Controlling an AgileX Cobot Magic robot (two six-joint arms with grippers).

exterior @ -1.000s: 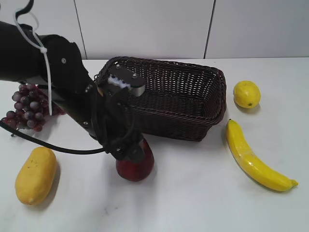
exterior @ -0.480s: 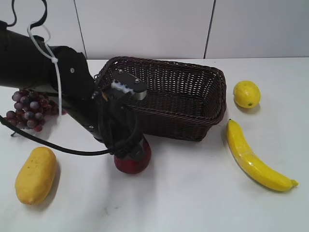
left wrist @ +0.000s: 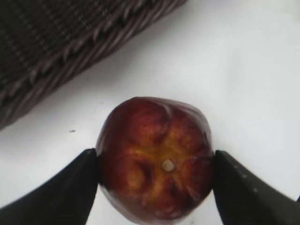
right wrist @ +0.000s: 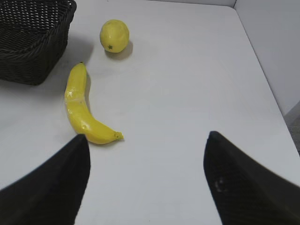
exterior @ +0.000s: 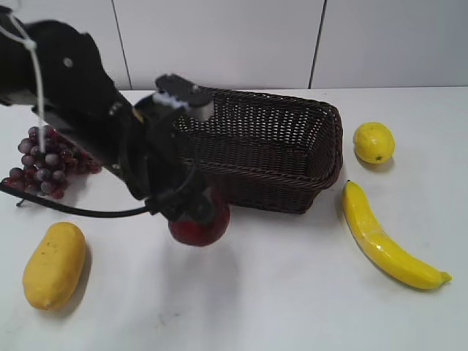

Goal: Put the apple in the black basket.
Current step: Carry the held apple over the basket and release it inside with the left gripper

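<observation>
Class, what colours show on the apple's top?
Dark red with an orange-yellow patch; the apple shows best in the left wrist view.

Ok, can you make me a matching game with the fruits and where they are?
Things:
1. apple
2. grapes
3. lemon
4. banana

Places:
A. far left on the table, behind the robot arm
B. lying in front of the lemon, right of the basket
C. pinched in the left gripper, in front of the basket
D. right of the basket, near the back

Pairs: 1-C, 2-A, 3-D, 4-B
</observation>
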